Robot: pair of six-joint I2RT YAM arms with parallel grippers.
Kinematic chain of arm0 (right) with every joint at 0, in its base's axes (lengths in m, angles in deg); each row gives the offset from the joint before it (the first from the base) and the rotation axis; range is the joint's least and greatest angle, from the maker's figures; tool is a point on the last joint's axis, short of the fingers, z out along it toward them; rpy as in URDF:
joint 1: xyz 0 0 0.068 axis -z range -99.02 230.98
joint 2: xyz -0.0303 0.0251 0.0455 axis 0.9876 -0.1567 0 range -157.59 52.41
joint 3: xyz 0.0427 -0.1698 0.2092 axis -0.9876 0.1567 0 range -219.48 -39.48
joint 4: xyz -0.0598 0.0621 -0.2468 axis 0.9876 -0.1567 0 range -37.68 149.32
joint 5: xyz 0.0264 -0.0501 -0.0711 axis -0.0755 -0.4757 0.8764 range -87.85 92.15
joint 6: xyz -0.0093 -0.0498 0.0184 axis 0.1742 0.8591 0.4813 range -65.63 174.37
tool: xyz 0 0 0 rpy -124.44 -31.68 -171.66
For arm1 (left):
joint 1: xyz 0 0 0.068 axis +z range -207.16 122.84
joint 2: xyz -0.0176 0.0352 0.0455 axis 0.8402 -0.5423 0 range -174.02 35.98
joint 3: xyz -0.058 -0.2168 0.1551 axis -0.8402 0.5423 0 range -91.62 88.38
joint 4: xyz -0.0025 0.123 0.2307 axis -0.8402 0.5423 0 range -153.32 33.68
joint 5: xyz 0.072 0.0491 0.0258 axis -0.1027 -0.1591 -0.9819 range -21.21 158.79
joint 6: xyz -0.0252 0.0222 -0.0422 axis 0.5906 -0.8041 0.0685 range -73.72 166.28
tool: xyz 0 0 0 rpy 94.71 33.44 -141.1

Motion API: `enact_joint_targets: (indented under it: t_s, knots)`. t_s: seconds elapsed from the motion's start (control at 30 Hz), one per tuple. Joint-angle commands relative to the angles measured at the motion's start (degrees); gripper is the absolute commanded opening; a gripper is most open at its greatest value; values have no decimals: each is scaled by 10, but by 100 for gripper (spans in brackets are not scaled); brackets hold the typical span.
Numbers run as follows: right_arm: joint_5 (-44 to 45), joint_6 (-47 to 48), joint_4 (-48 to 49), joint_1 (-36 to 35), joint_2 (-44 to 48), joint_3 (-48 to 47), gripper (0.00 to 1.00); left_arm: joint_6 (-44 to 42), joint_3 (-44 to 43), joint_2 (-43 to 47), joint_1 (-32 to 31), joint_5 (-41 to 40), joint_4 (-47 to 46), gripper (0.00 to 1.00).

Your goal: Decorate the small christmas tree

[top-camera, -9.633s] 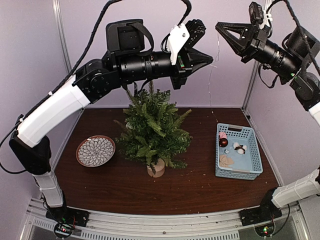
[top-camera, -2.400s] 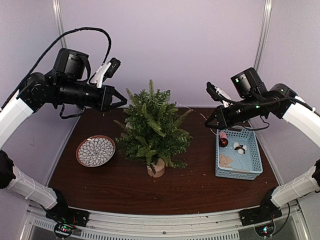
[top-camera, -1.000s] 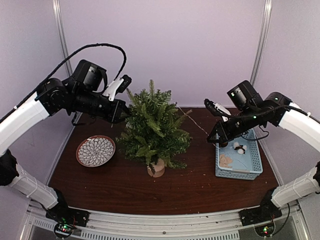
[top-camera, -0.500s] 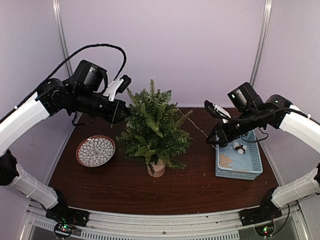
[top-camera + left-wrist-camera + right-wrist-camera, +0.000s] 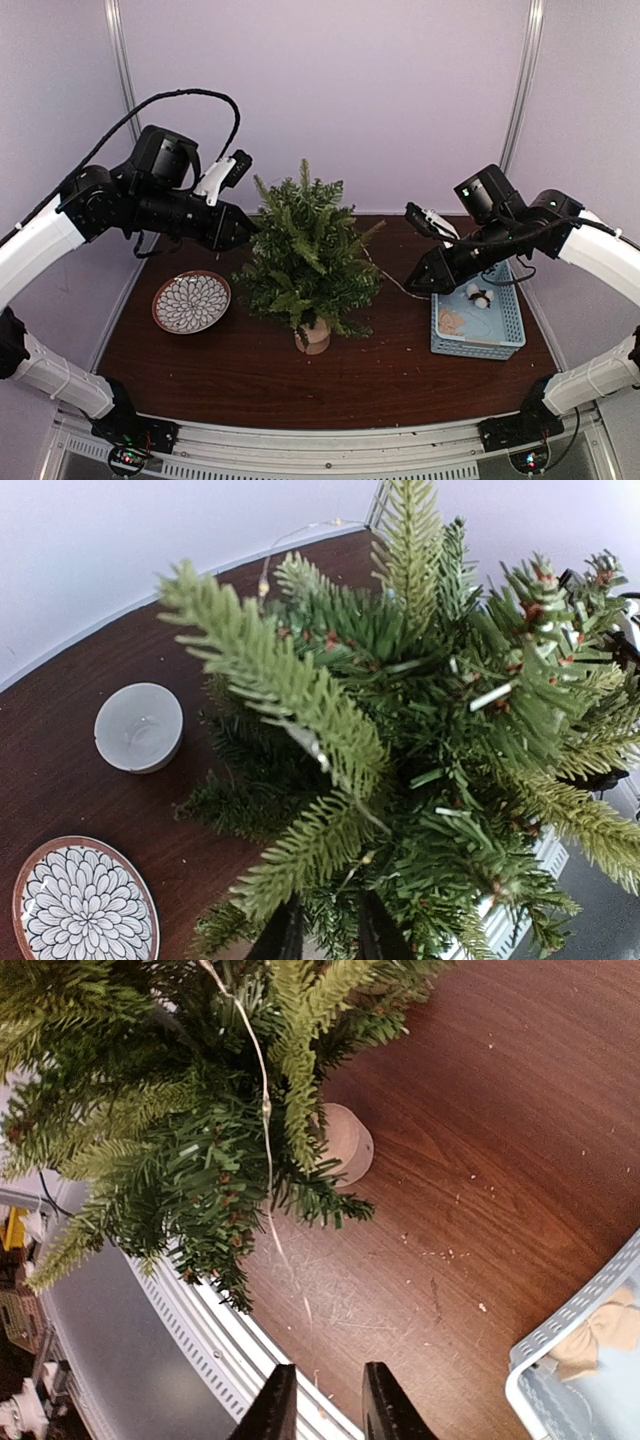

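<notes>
- Far left, table: flower-patterned plate (image 5: 191,301). Behind it, seen only from the left wrist, a small round white cup (image 5: 138,726).
- Left gripper (image 5: 245,228): hovering at the upper left flank of the tree. Fingers slightly parted, and nothing shows between them.
- Centre: small christmas tree (image 5: 308,262), upright on its pale stump, on the dark table between plate and basket.
- A thin wire light string (image 5: 265,1100) lies through the branches. Its loose tail runs from the right side across to the right gripper.
- Right gripper (image 5: 414,284): low, between tree and basket. Fingers a little apart, with the wire tail reaching right up to them, but not pinched.
- Far right: blue basket (image 5: 515,320), holding a beige bow (image 5: 452,320) and a white-and-black ornament (image 5: 480,296).
- Progress, my reading: lights are on, though the tail is untidy. No ornaments are hung yet, so most of the decorating remains.
</notes>
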Motion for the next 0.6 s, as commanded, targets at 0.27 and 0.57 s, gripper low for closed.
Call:
enact_joint_targets:
  t_s: [0.27,0.57]
  knots:
    - [41,1,-7,-3,44,-9,77,-4,21,40,2,-12,-32,46]
    - [70,-5,-48,19,132,14,99,-9,29,62,2,-31,-32,80]
